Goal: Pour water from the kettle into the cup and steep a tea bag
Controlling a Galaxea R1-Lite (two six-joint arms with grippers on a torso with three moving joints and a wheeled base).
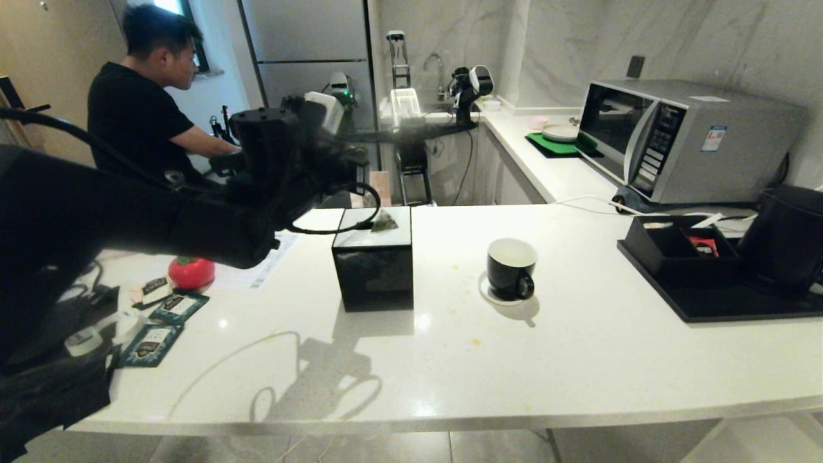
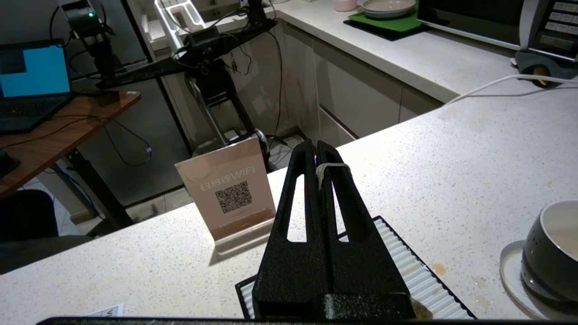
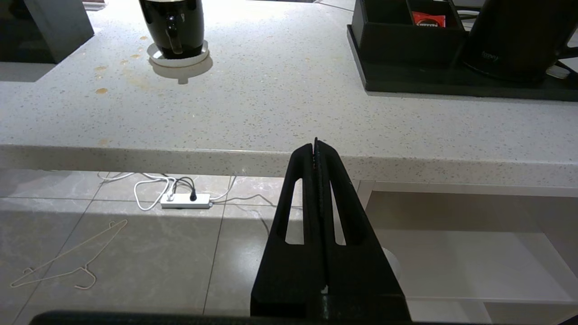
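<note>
Kettle point(image 1: 787, 238): matte black, at 3 o'clock of the head view, standing on a black tray point(image 1: 720, 308) at the worktop's point(image 1: 578, 360) right end, well apart from the cup.
Cup point(image 1: 511, 267): glossy black with a white inside, on a small white saucer point(image 1: 488, 294), near the middle of the worktop; handle turned toward the near edge. It looks empty, though the bottom is hard to read.
Tea bag point(image 1: 384, 220): a small pyramid shape hanging just over the far top edge of the square black box point(image 1: 373, 263), at about 9 o'clock from the cup.
Left claw point(image 2: 318, 155): clenched, tips pressed together above the box's ribbed top; a pale strand loops over one finger, which I judge to be the tea bag's string, though the pinch itself cannot be made out.
Right claw point(image 3: 315, 146): clenched on nothing, parked higher than the worktop, just off its near edge, pointing toward the tray and kettle.
Step in hand: I judge the tea bag is being carried toward the cup; no pouring has begun.
Risk, bag: a thin string in a narrow pinch could slip, dropping the bag on the box or worktop.
Risk, swing: a dangling bag can sway and miss the cup's mouth or catch its rim.
Risk, cup: a low pass by the arm could nudge it off the saucer.
Risk, kettle: tall and heavy; a poor grip later could spill water.
</note>
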